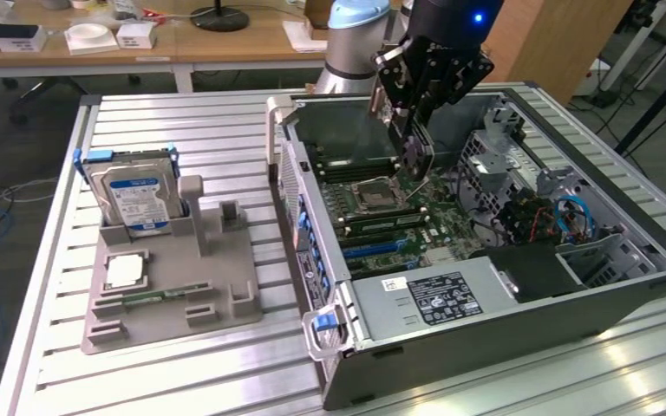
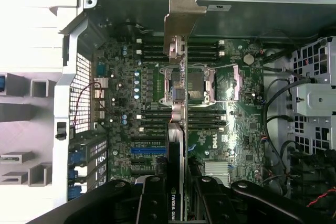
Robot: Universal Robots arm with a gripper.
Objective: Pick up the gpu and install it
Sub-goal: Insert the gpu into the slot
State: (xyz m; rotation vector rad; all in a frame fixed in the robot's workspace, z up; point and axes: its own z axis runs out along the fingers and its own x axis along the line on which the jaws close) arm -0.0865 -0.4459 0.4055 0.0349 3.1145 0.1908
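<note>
The gpu (image 1: 415, 149) is a thin dark card, and in the exterior view it hangs edge-down from my gripper (image 1: 416, 108). The gripper is partly open around its upper part. Card and gripper are above the motherboard (image 1: 420, 221) inside the open computer case (image 1: 610, 286), over the processor socket (image 1: 374, 196), and the card's lower edge is clear of the board. In the wrist view the gpu (image 2: 176, 145) appears edge-on between my gripper's (image 2: 178, 205) black fingers (image 2: 152, 203). Its silver end bracket (image 2: 182, 19) points toward the case wall. A blue slot (image 2: 148, 150) lies on the board beside the card.
A grey holder tray (image 1: 183, 299) on the slatted table at the exterior view's left carries a hard drive (image 1: 136, 198) standing upright and a small square processor chip (image 1: 125, 270). Inside the case are a power supply (image 1: 443, 299), cables (image 1: 564, 217) and a drive cage (image 1: 501, 152).
</note>
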